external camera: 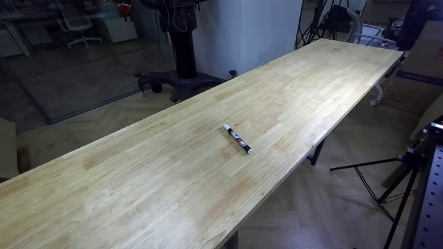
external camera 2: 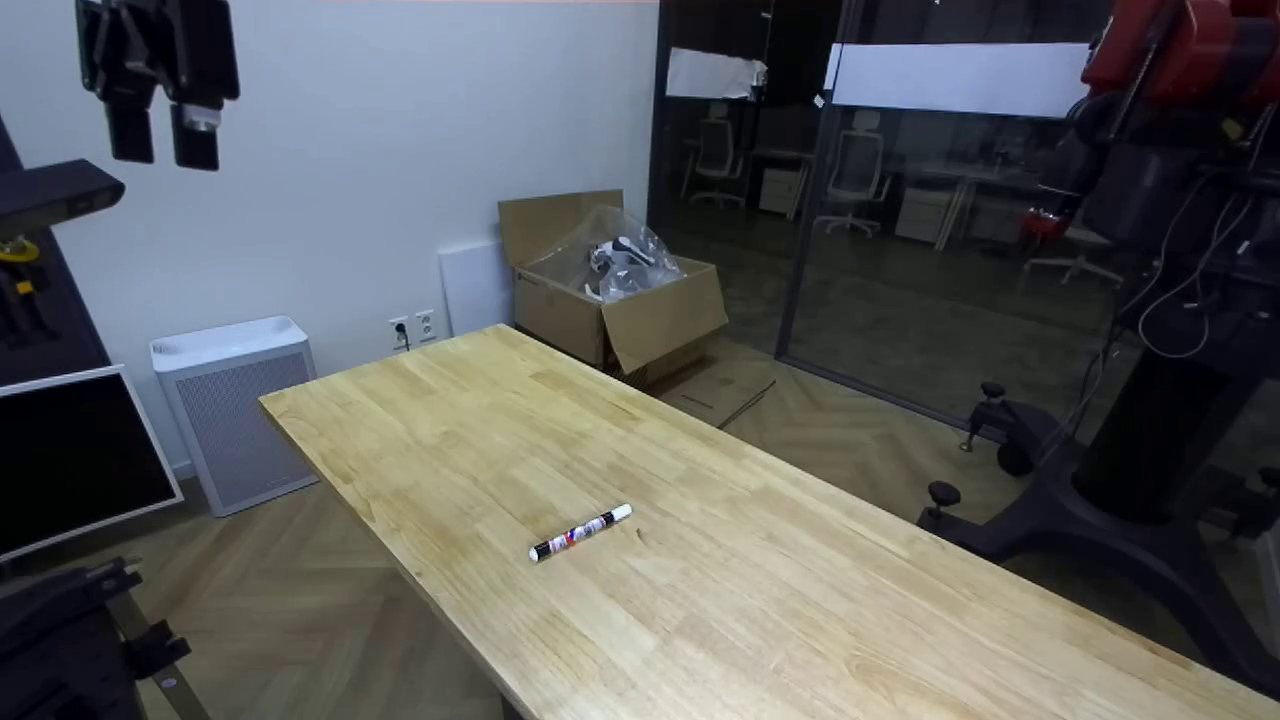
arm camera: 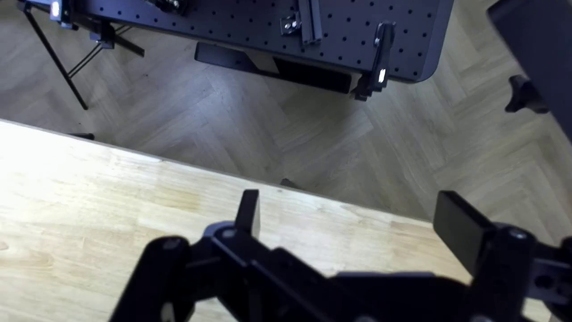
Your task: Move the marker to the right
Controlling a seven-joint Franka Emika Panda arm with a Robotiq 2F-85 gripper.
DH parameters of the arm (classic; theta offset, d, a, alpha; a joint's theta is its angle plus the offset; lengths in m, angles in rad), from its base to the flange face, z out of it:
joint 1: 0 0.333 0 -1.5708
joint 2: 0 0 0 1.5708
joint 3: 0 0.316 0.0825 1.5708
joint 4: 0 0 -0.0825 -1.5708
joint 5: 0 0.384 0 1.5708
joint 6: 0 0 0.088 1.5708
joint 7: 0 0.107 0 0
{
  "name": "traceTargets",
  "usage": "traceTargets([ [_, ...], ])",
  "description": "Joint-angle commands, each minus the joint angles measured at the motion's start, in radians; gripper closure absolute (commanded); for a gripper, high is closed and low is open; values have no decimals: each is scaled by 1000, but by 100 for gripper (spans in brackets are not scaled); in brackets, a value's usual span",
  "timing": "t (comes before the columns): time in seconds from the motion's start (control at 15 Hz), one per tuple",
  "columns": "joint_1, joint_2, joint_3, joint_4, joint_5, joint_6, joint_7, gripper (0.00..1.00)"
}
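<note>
The marker (external camera: 238, 139) is a thin dark pen with white ends and a whitish label with red and blue marks. It lies flat on the long wooden table (external camera: 166, 173) and shows in both exterior views (external camera 2: 580, 533). In the wrist view the marker is not visible. My gripper (external camera 2: 163, 140) hangs high at the upper left in an exterior view, well apart from the marker, with its fingers pointing down. In the wrist view my gripper (arm camera: 348, 201) is open with a wide gap, and nothing is between its fingers. The gripper is out of view in an exterior view.
The table's edge (arm camera: 277, 184) runs below the gripper in the wrist view, with floor beyond. A dark perforated bench (arm camera: 250, 27) stands past that floor strip. A cardboard box (external camera 2: 560, 310) and a white air purifier (external camera 2: 240, 410) stand beyond the table's end.
</note>
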Motion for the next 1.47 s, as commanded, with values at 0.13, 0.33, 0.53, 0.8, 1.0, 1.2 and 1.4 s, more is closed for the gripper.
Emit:
traceTargets([
  [0.13, -82, 11, -56, -61, -155, 207, 10, 0],
  [0.33, -119, 56, -146, -94, -122, 345, -48, 0],
  [0.53, -127, 124, -234, -102, -22, 447, -144, 0],
  [0.8, -143, 151, -250, -112, -20, 460, -170, 0],
  [1.0, -142, 153, -244, -112, -21, 460, -170, 0],
  [1.2, -141, 147, -243, -112, -21, 460, -170, 0],
  [1.4, -141, 146, -243, -112, -21, 459, -170, 0],
])
